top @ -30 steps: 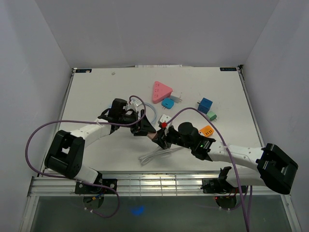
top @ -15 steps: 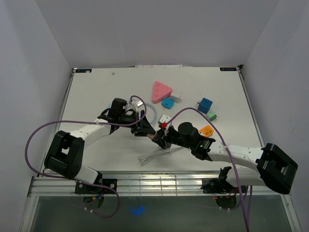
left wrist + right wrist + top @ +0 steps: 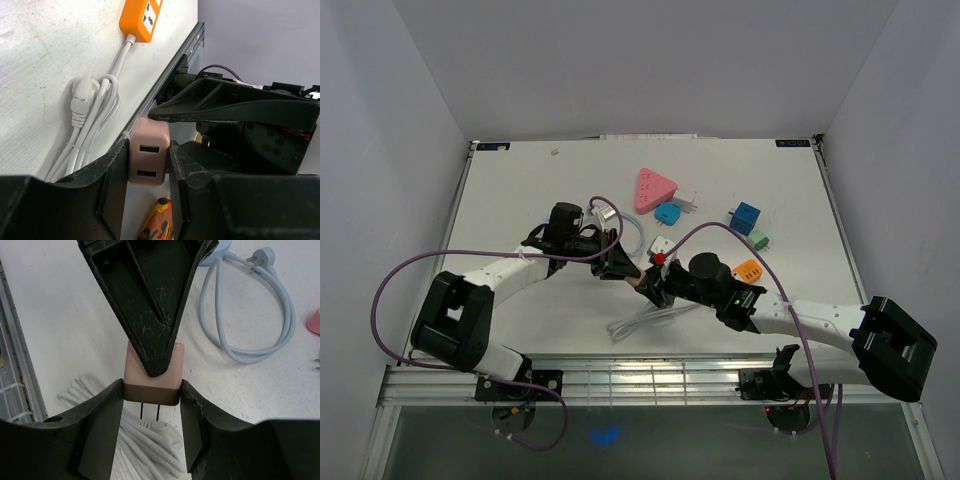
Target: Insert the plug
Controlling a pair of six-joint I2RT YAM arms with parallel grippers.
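A pink USB charger plug (image 3: 148, 159) is held above the table between both grippers. My left gripper (image 3: 148, 150) is shut on its sides, with the two USB ports facing the left wrist camera. My right gripper (image 3: 152, 390) is shut on the plug's lower end (image 3: 153, 371), and its two prongs point back toward that gripper's palm. In the top view the two grippers meet at the table's front middle, left (image 3: 623, 268) and right (image 3: 653, 285). An orange power strip (image 3: 747, 271) lies right of them, also in the left wrist view (image 3: 141, 19).
A bundled white cable (image 3: 645, 320) lies under the grippers. A light blue cable (image 3: 625, 235) loops behind them. A pink triangular socket (image 3: 654, 188), a blue adapter (image 3: 667, 214), a blue cube (image 3: 746, 217) and a green adapter (image 3: 758, 240) sit further back.
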